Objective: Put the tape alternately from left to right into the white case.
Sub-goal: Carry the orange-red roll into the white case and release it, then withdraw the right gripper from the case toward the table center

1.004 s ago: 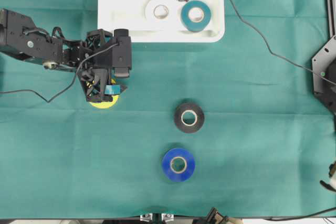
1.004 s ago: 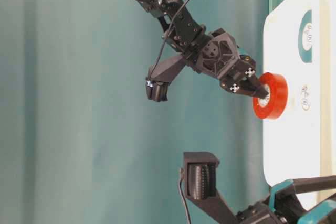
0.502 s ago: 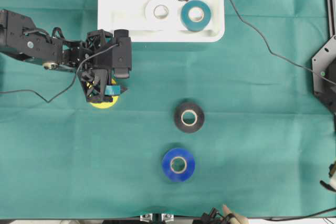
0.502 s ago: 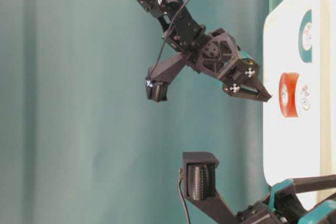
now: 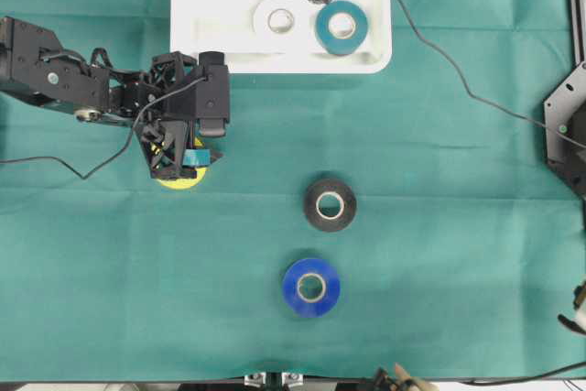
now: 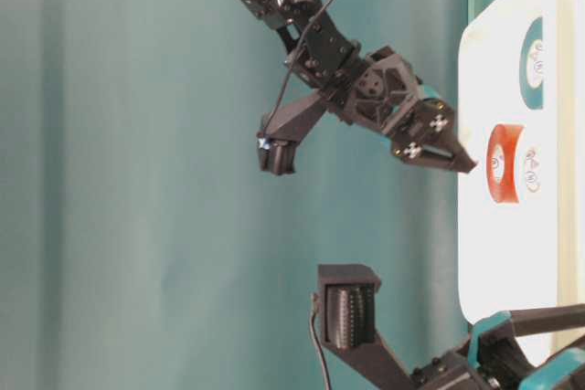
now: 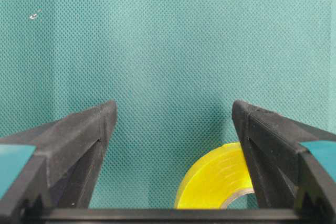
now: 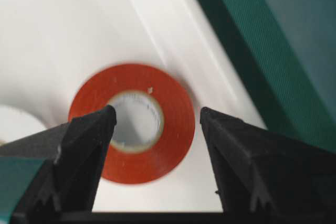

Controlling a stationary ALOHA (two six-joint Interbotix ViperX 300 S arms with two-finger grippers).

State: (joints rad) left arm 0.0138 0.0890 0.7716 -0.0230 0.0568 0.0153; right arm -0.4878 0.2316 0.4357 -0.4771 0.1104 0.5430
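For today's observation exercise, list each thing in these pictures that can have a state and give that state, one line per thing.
Orange-red roll: flat in the white tray, released.
White roll: flat in the tray.
Teal roll: flat in the tray.
Yellow roll: on the cloth, not gripped.
Black roll: flat on the cloth.
Blue roll: flat on the cloth.
Left gripper: open above the yellow roll.
Right gripper: open above the orange-red roll.
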